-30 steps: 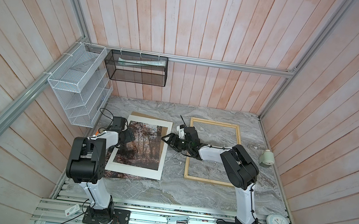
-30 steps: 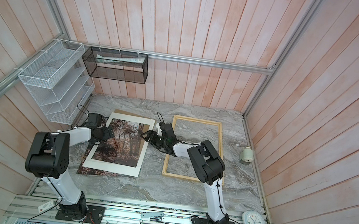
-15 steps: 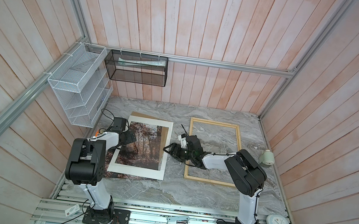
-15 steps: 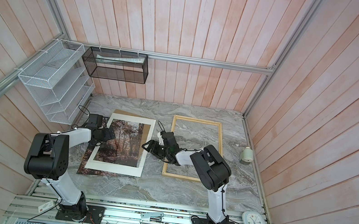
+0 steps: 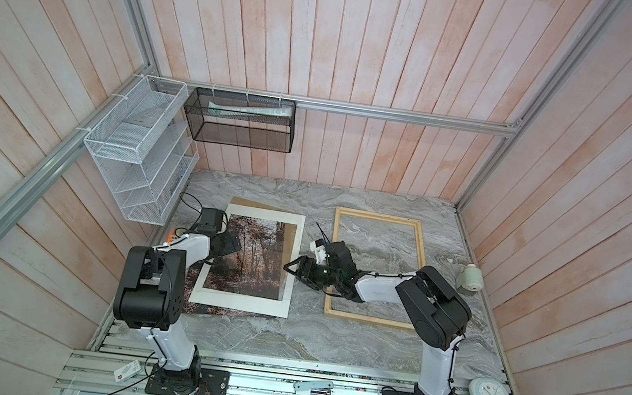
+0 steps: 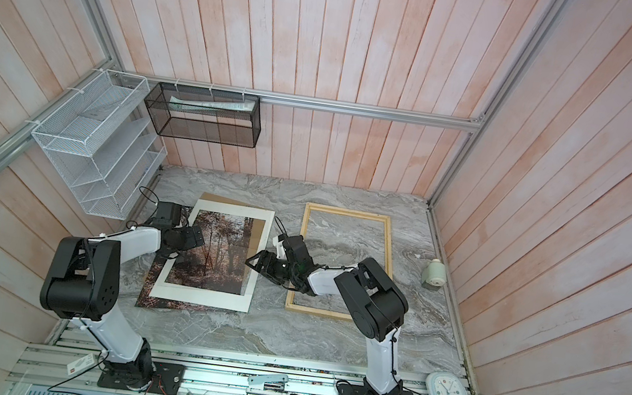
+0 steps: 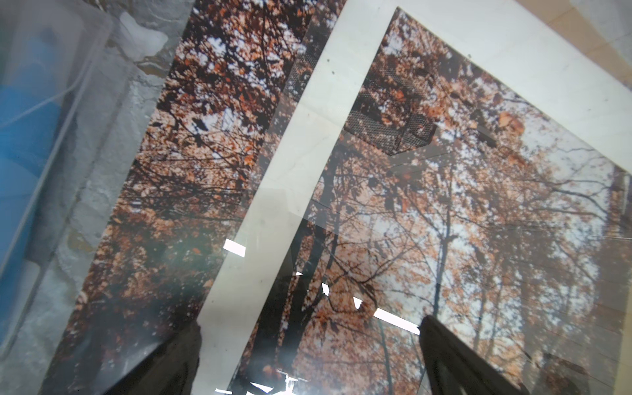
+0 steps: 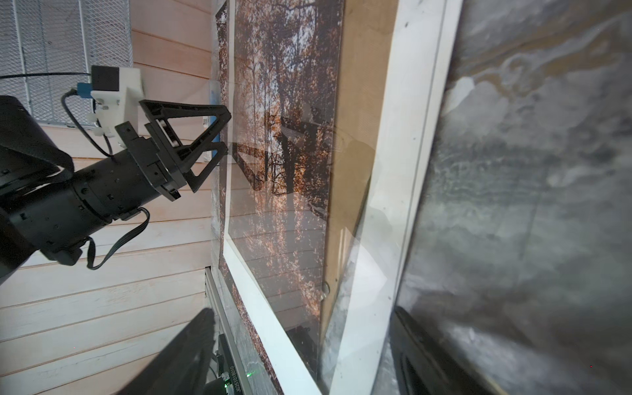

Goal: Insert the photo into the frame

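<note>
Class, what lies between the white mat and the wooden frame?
In both top views, only bare marble tabletop separates mat and frame; the open right gripper reaches across it.

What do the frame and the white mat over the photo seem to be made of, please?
Probably unfinished pale wood for the frame, judging by its matte, light tan strips; probably thin cardboard for the white mat, judging by its flat, dull surface.

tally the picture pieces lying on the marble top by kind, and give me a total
wooden frame: 1
forest photo: 1
white mat: 1
brown backing board: 1
clear sheet: 1
total: 5
</note>
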Tool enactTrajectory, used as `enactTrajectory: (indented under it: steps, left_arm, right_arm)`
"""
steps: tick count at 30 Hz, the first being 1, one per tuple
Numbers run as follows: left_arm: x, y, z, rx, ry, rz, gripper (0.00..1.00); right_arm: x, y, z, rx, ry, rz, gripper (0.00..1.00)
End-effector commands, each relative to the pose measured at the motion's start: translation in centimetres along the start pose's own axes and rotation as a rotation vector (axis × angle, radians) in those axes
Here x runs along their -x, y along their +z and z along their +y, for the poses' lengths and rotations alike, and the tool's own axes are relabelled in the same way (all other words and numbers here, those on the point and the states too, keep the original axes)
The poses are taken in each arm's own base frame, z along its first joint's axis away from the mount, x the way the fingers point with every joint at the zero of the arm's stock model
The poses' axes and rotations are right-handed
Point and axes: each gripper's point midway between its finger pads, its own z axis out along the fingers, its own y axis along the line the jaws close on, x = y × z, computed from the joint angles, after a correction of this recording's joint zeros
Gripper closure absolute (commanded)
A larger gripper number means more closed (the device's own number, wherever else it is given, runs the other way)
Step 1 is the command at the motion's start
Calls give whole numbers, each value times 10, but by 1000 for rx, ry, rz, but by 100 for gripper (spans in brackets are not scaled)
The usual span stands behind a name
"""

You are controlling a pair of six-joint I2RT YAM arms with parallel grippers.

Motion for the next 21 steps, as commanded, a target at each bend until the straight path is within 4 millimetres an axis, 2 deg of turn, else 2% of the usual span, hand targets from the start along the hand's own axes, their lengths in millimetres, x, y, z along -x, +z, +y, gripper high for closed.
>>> enactTrajectory:
  steps: [1,10,21]
  left_arm:
    - [-7,0,-1,-10,4,15,0]
    - [-10,0,-3,-27,8,21,0]
    - [-17,-1,-8,-70,-3,32,0]
  right_arm:
    - [-7,3,9,68,-3,41,20]
    - [-5,-1,19,113,-12,38,20]
    - [-7,4,10,125,32,38,20]
